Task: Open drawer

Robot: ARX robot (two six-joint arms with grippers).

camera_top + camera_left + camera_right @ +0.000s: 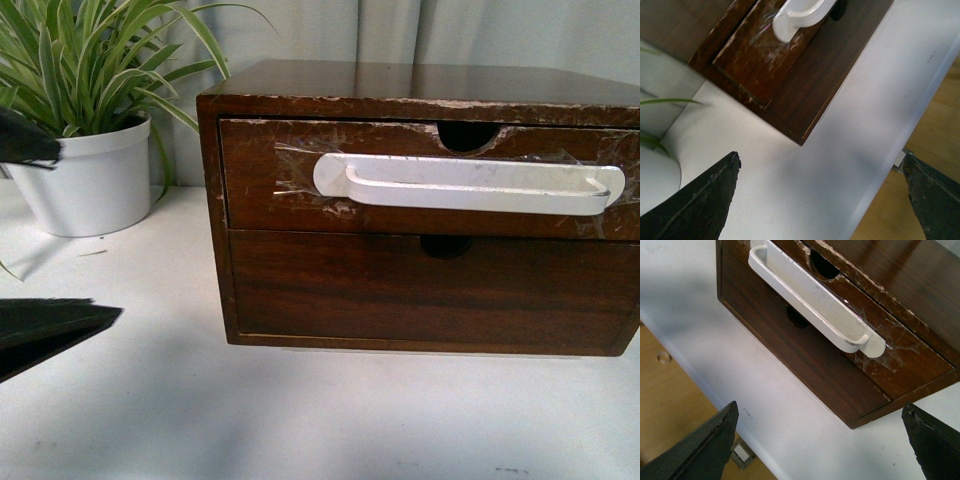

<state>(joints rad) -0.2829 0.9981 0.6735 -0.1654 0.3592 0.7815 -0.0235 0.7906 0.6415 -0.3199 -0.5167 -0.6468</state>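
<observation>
The drawer (270, 195) is the upper one of a dark brown wooden cabinet, shut flush, with a long white taped-on handle (470, 185), a chipped top edge and a half-round notch (465, 135). My left gripper (90, 231) is open and empty at the left edge of the front view, left of and in front of the cabinet. In the left wrist view it (820, 157) hangs over the table, apart from the drawer (750, 65) and the handle's end (795, 20). My right gripper (820, 407) is open and empty over the table, below the handle (810, 295). It is out of the front view.
A plain-fronted lower drawer (430, 295) sits under the handled one. A potted spider plant in a white pot (90, 180) stands at the back left on the white table (150, 400). The table's front edge and wooden floor (935, 125) show in both wrist views.
</observation>
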